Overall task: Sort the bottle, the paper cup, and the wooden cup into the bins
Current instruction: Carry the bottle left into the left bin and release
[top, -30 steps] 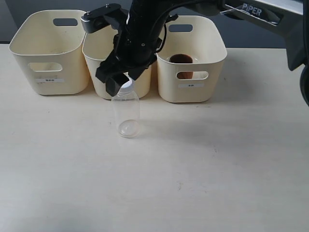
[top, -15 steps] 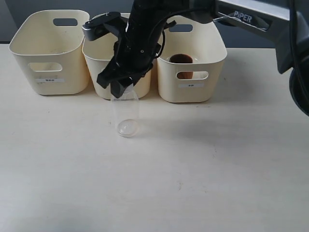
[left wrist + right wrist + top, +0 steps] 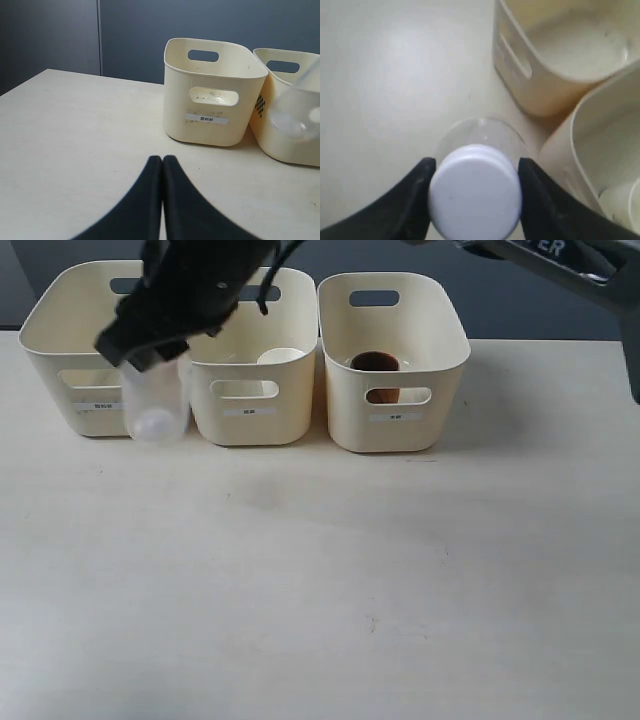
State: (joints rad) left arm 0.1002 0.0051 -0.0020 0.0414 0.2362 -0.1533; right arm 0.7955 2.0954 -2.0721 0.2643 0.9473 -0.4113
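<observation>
Two of three items are judged sorted. The wooden cup (image 3: 375, 362) stands inside the right bin (image 3: 445, 345). The white rim of the paper cup (image 3: 280, 356) shows inside the middle bin (image 3: 250, 425). The bins are lined up along the back edge of the worktop (image 3: 400, 590), with the left bin (image 3: 50, 335) nearest the back-left corner.

One item is outstanding: the bottle (image 3: 155, 412). It is held by its white cap in the right claw (image 3: 150, 352), whose jaws are clamped on either side of the cap, as the right wrist view confirms. The bottle hangs upright, apparently clear of the worktop. It is in front of the gap between the left and middle bins and not yet above any rim. A finer fix is prevented by motion blur.

Nothing is seen in the part of the left bin visible from the right wrist view. That bin is taken as the probable destination, and its label reads 塑料杯 (plastic cup).

The left claw (image 3: 162, 200) is seen with its fingers pressed together, holding nothing, well above the worktop and well apart from the bins.

Remaining, as judged: carry over a rim, release, withdrawal.
</observation>
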